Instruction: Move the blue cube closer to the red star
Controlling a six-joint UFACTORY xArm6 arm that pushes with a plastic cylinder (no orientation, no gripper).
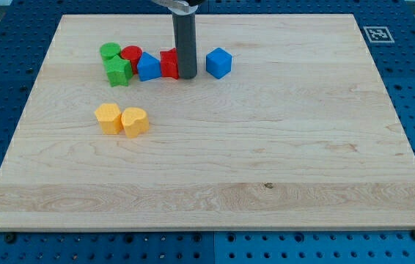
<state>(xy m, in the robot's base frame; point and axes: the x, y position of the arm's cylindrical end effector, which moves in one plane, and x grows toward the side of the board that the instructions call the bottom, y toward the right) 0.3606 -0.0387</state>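
The blue cube [219, 62] sits on the wooden board near the view's top, right of centre of the block row. The red star [169, 64] lies to its left, partly hidden behind my rod. My tip [187, 75] rests on the board between them, touching or almost touching the red star's right side, with a small gap to the blue cube.
Left of the red star lie a blue triangular block [148, 67], a red cylinder [131, 55], a green cylinder [109, 51] and a green star [118, 72]. Lower left sit a yellow hexagon [108, 117] and a yellow heart [135, 121]. The board [266, 161] lies on a blue pegboard.
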